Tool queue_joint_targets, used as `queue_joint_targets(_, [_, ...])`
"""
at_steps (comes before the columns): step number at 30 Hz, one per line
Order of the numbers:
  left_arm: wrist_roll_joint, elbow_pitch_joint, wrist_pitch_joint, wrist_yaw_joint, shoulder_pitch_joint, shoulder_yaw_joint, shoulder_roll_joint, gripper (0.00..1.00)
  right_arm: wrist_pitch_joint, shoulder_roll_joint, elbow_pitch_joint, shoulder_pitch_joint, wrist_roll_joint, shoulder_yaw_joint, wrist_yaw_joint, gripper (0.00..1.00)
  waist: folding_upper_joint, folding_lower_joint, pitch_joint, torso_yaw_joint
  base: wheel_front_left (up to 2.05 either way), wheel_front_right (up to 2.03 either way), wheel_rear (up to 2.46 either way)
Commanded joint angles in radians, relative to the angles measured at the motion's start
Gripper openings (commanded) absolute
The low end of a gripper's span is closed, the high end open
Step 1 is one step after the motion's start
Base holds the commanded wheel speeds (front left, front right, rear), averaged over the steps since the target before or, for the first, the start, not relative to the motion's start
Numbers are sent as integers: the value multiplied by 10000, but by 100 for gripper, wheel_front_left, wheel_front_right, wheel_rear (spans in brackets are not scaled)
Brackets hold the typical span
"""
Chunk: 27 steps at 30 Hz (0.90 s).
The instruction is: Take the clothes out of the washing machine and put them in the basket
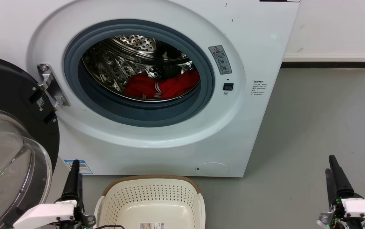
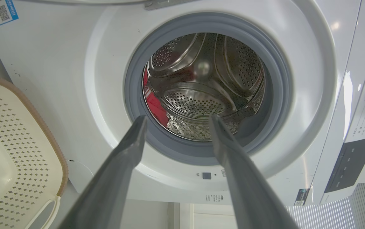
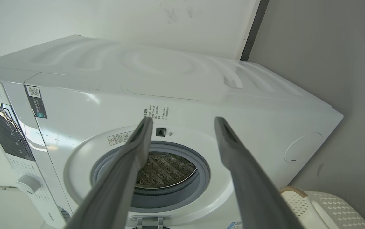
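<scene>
In the head view, the washing machine (image 1: 169, 143) stands with its door (image 1: 10, 143) swung open to the left. The clothes (image 1: 166, 86) lie as a red heap on the drum floor, a white-striped band showing near the middle. The basket (image 1: 152, 177) sits on the floor just in front of the machine, with nothing red in the part that shows. The left gripper (image 1: 75, 167) and right gripper (image 1: 330, 165) hang low at the near left and near right, well apart from the opening. In the left wrist view, the fingers stand wide and empty, aimed at the drum, where a strip of red shows at the left. In the right wrist view, the fingers are likewise spread wide with nothing between them, pointing at the machine's front. By my judgement the task is at its start: both garments are yet to be pulled out and dropped in the basket.
</scene>
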State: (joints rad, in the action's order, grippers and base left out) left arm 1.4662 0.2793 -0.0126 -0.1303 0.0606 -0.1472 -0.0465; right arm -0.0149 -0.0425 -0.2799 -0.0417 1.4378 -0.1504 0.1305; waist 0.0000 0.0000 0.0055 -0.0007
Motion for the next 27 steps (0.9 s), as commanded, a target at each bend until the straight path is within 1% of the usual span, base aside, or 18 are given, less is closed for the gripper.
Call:
queue_joint_targets(1, [-352,-149,121,28,125,-195,-24,100,131,-41,228,-236,-584,-140,2,100,0,0,3,2,0,0,0])
queue_joint_targets(7, [-1364,-458,363,347,160,-562,-27,100,373,-46,522,-181,-1852,39,2,100,0,0,6,23,0,0,0])
queue_joint_targets(11, [-2300,-1006,510,615,122,-594,-27,100,525,-50,894,-128,-3250,20,2,100,0,0,17,39,0,0,0])
queue_joint_targets(14, [-3073,-1561,619,953,57,-425,-28,100,634,-52,1235,-116,-4330,85,2,100,0,0,34,49,0,0,0])
queue_joint_targets(15, [-3073,-1561,619,953,57,-425,-28,100,634,-52,1235,-116,-4330,85,2,100,0,0,34,49,0,0,0])
queue_joint_targets(16, [-3540,-2056,692,1137,62,-320,-30,100,708,-54,1491,-93,-5052,214,3,100,0,0,49,54,0,0,0])
queue_joint_targets(17, [-3540,-2056,692,1137,62,-320,-30,100,708,-54,1491,-93,-5052,214,3,100,0,0,49,54,0,0,0])
queue_joint_targets(20, [-4279,-2547,797,1373,-75,-22,-29,100,812,-57,1853,-44,-6149,421,2,100,0,0,73,55,0,0,0])
queue_joint_targets(22, [-4779,-2737,864,1530,-144,220,-31,100,880,-59,1961,20,-6662,567,2,100,0,0,78,56,0,0,0])
queue_joint_targets(27, [-5782,-3068,1027,1669,-278,759,-33,100,1047,-63,2264,99,-7672,680,2,100,0,0,81,54,0,0,0])
